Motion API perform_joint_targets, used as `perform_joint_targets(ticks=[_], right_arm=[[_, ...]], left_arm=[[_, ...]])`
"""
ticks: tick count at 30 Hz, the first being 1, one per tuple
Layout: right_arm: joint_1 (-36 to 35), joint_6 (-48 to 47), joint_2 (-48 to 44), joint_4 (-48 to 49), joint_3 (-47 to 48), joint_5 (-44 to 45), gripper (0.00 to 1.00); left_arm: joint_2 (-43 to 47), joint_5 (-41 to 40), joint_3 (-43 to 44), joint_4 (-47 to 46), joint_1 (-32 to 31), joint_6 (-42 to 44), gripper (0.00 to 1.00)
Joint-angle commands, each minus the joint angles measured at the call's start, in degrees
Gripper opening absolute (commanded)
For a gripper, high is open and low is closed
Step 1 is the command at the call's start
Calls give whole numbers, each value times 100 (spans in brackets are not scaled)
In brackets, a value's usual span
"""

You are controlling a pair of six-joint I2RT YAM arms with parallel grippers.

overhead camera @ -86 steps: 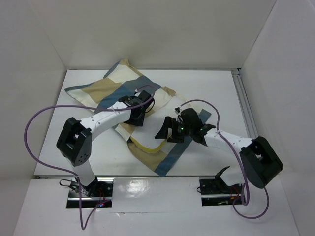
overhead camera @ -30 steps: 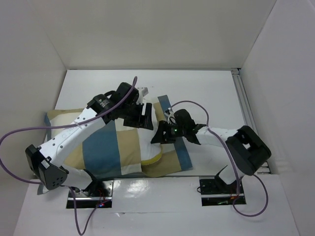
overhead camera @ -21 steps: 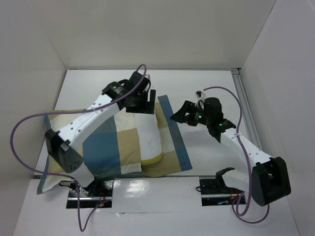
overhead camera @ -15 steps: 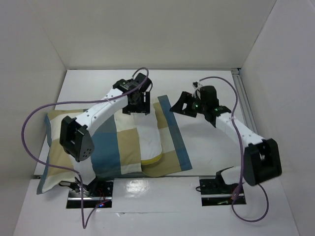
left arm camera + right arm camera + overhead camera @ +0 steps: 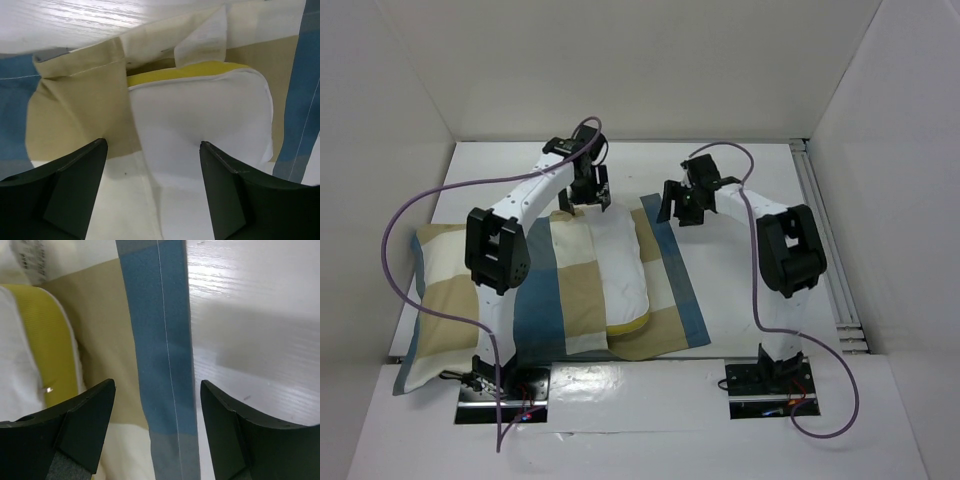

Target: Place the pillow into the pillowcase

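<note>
Both sets of jaws are open and hold nothing: left jaws over the far end of the pillow (image 5: 620, 265), right jaws over the blue edge strip of the pillowcase (image 5: 535, 300). The pillow lies about half in on the table (image 5: 750, 270), white face and yellow band exposed. I'd pinch only the loose tan hem, not the stuffing, then drag it across evenly.
</note>
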State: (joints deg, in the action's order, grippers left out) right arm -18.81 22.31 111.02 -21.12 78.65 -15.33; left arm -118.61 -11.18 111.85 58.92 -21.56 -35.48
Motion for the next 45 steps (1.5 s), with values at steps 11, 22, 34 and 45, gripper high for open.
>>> perform_joint_targets(ticks=[11,22,34,45], right_arm=[[-720,-473,1237,-699,1257,619,59],[-598,-77,503,-288,584,935,51],[-527,-534,577,-875,572,1016,90],[-1160,-666,1079,-860,818,875,69]], left_arm=[[13,387,-320,376,240,200,87],[-110,696,635,550,109,612,81],[-5,476,611,867,-401,507,84],[285,679,110,1069,-796,403,90]])
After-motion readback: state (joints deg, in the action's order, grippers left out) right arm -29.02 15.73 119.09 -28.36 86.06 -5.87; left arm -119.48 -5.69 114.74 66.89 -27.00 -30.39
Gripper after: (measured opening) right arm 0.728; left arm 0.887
